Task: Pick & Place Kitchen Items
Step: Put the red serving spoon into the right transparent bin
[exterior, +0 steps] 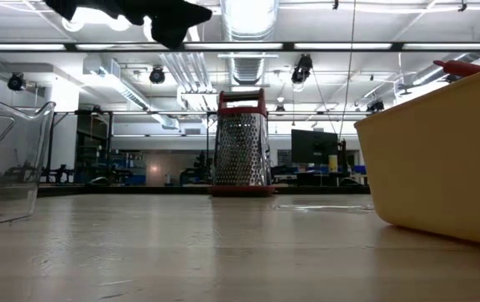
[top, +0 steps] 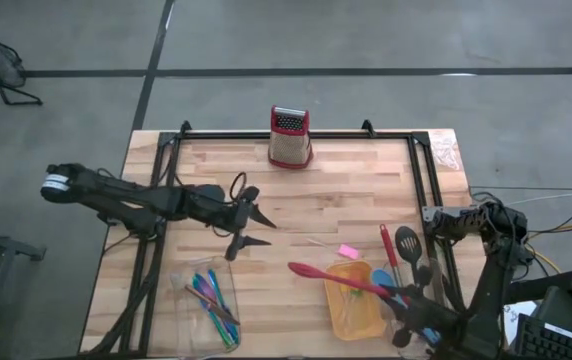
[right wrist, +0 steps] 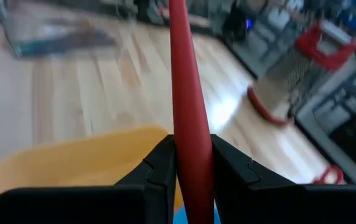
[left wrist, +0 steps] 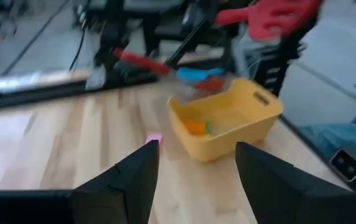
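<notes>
Looking down from the high view, the left tool (top: pixel 253 227) hangs over the middle of the pale wooden worktop (top: pixel 346 205) with its two dark fingers spread wide and nothing between them. Near the front right edge sits a yellow-orange plastic tray (top: pixel 354 312), and a long-handled red spoon (top: pixel 331 276) is held slanted above it, its bowl out over the wood. The right tool (top: pixel 403 300) sits at the handle end of that spoon. A long-handled black slotted spatula (top: pixel 409 248) lies just beside the tray, a small pink piece (top: pixel 348 251) rests on the wood near the tray's far edge, and thin blue, green and purple sticks (top: pixel 214 300) lie in a clear tray (top: pixel 194 290) at the front left. A metal box grater with a red top (top: pixel 289 137) stands at the far edge.

From the low view, the grater stands upright mid-worktop, with the yellow-orange tray's wall filling the right side.

From the left wrist view, the spread fingers frame the yellow-orange tray, which holds small orange and green pieces (left wrist: pixel 198 127).

From the right wrist view, the right tool's fingers are pressed onto the red spoon's handle above the tray.
</notes>
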You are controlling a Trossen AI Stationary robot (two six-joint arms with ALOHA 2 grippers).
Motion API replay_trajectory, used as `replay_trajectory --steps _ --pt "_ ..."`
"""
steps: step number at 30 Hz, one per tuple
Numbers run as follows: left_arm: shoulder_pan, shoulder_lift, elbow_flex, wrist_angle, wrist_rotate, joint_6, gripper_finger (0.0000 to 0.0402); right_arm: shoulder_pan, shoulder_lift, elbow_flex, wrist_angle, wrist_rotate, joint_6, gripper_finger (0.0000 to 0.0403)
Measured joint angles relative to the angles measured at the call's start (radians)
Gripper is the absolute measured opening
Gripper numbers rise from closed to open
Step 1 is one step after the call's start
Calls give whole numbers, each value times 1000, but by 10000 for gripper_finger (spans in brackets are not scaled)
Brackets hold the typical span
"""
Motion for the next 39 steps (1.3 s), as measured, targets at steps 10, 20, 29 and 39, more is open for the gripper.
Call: replay_trajectory --steps 10,20,29,39 --pt "-17 70 -128 465 86 -56 218 -63 1 0 7 98 8 65" --pt "-25 277 25 544 91 -38 218 -134 2 0 11 100 30 65" --pt "-25 347 103 624 102 -40 218 -141 2 0 15 100 53 65" --pt "-27 346 127 650 169 -31 218 -154 3 -1 19 104 69 65"
